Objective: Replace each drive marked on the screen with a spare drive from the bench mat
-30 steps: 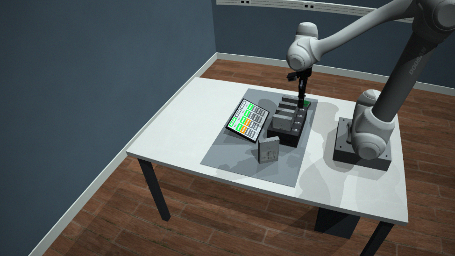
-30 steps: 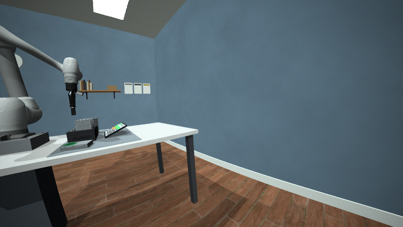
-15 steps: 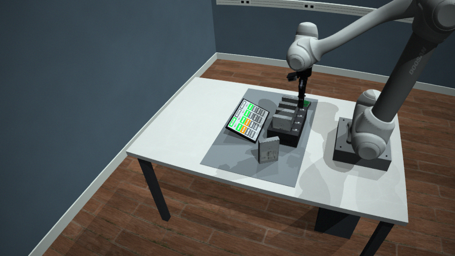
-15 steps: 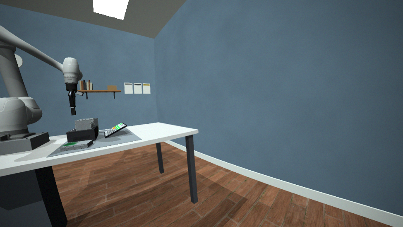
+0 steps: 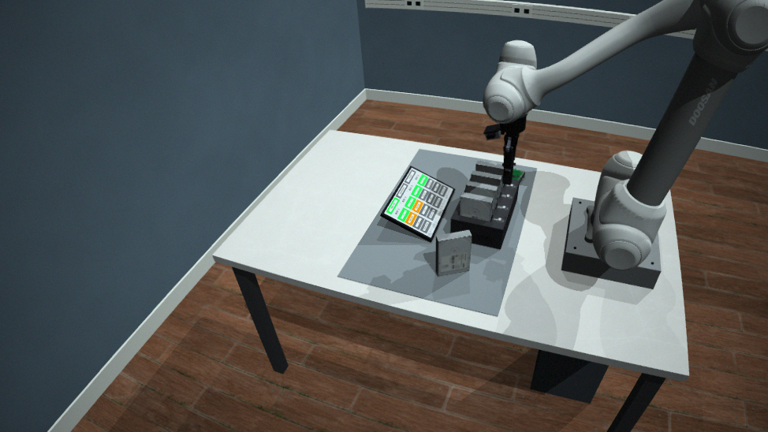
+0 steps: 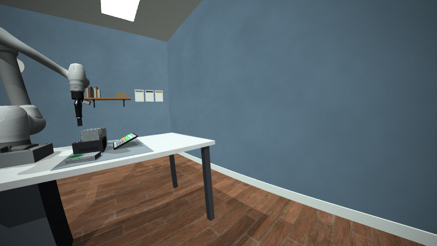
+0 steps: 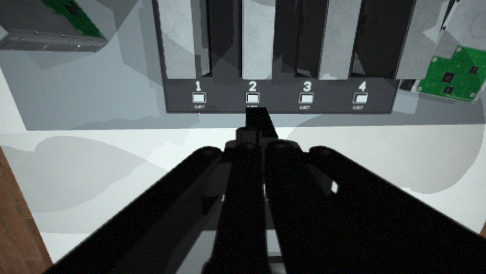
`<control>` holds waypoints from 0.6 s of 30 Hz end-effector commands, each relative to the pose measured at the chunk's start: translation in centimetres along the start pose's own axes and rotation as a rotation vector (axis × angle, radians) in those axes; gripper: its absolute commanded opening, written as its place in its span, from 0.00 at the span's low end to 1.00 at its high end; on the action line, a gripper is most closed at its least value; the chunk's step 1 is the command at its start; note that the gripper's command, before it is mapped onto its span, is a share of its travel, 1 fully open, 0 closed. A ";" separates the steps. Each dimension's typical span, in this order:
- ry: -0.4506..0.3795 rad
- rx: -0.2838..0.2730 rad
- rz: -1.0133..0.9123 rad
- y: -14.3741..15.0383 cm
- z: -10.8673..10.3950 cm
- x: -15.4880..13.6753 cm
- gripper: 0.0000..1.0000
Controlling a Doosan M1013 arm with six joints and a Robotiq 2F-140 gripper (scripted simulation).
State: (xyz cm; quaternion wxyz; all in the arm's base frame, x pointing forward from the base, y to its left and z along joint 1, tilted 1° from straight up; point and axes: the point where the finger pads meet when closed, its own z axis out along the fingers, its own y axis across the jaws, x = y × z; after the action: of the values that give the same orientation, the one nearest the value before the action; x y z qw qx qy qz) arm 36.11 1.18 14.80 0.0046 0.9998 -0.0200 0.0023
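Black plastic dock (image 5: 476,232) (image 6: 88,147) (image 7: 280,106) sits toward the tabletop's (image 5: 295,214) (image 6: 183,140) (image 7: 150,200) far edge in the top view; probably, centre the pressed-together end effector (image 5: 508,181) (image 6: 79,125) (image 7: 255,123) over button two (image 5: 503,207) (image 7: 253,98), then push straight down, gently.

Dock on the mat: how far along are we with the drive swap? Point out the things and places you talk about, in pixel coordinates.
No swap looks done: the dock (image 5: 475,231) (image 6: 88,147) (image 7: 225,102) has all four bays filled, and the screen (image 5: 419,201) (image 6: 126,142) shows two orange marks. Nothing is in hand; the shut gripper (image 5: 507,181) (image 6: 79,125) (image 7: 255,123) is by bay 2's eject button (image 7: 253,98). Both replacements seem left, with two loose drives (image 5: 453,255) (image 7: 52,42) on the mat.
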 end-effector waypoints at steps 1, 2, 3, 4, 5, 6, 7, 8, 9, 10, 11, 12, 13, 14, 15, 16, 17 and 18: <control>0.001 0.000 0.000 0.0 0.5 0.0 0.10; 0.001 0.000 0.000 0.0 0.7 0.0 0.10; 0.001 0.000 0.000 0.0 0.9 0.0 0.10; 0.001 0.000 0.000 0.0 1.2 0.1 0.10; 0.001 0.000 0.000 0.0 1.5 0.1 0.10; 0.001 0.000 0.000 0.0 1.7 0.1 0.10; 0.001 0.000 0.000 0.0 2.0 0.1 0.10; 0.001 0.000 0.000 0.0 2.3 0.1 0.10; 0.001 0.000 0.000 0.1 2.6 0.1 0.10; 0.001 0.000 0.000 0.1 2.9 0.1 0.10; 0.001 0.000 0.000 0.1 3.3 0.1 0.10; 0.001 0.000 0.000 0.1 3.6 0.1 0.10; 0.001 0.000 0.000 0.1 3.9 0.1 0.10; 0.001 0.000 0.000 0.1 3.9 0.1 0.10; 0.001 0.000 0.000 0.1 3.9 0.1 0.10; 0.001 0.000 0.000 0.1 4.3 0.1 0.10; 0.001 0.000 0.000 0.1 4.6 0.1 0.10; 0.001 0.000 0.000 0.1 4.9 0.1 0.10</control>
State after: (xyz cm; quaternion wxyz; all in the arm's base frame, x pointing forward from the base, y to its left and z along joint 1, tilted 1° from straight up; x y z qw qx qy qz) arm 36.17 1.04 10.55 0.0045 0.9998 -0.0200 0.0023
